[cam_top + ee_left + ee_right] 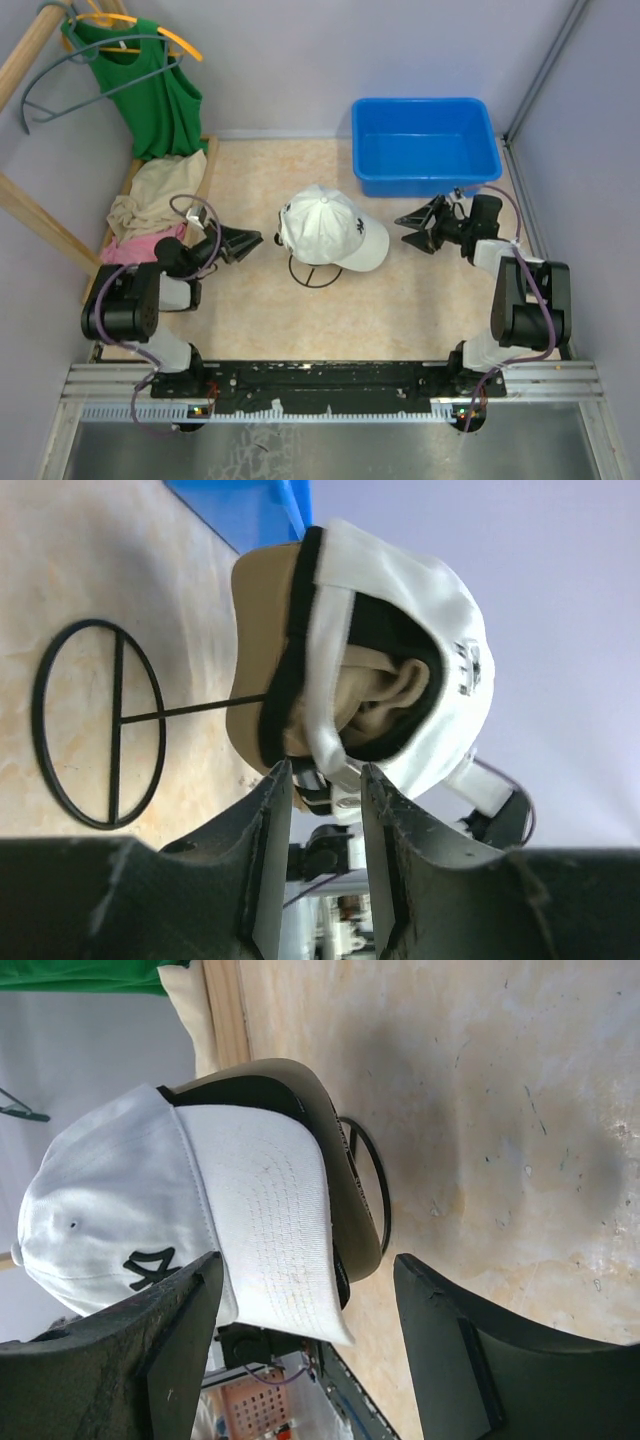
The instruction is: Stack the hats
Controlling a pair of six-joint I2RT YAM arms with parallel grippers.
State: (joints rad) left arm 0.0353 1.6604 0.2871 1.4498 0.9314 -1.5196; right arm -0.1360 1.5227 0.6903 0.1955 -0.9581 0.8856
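Both arms are folded low over the worktop [400,300], forearms level and wrists turned inward, so that they face each other across the stacked hats [330,235] at the centre. The left gripper [248,241] points right at the rear of the stack and sits just short of it; its fingers [270,820] stand a narrow way apart with nothing between them. The right gripper [408,222] points left toward the brim side, near it but not touching, with its fingers [180,1330] spread wide and empty. The white cap [325,228] is on top, brim toward the right arm and angled slightly to the near edge. Under it, the left wrist view shows the rim of a black cap [290,650] and, below that, a tan cap [258,590], all nested on a dark wire stand [315,275] whose ring base rests on the worktop. A blue tub [430,183] stands at the far right. At the left lie a beige cloth [160,190] and, above it, a green top [160,95] on a hanger.
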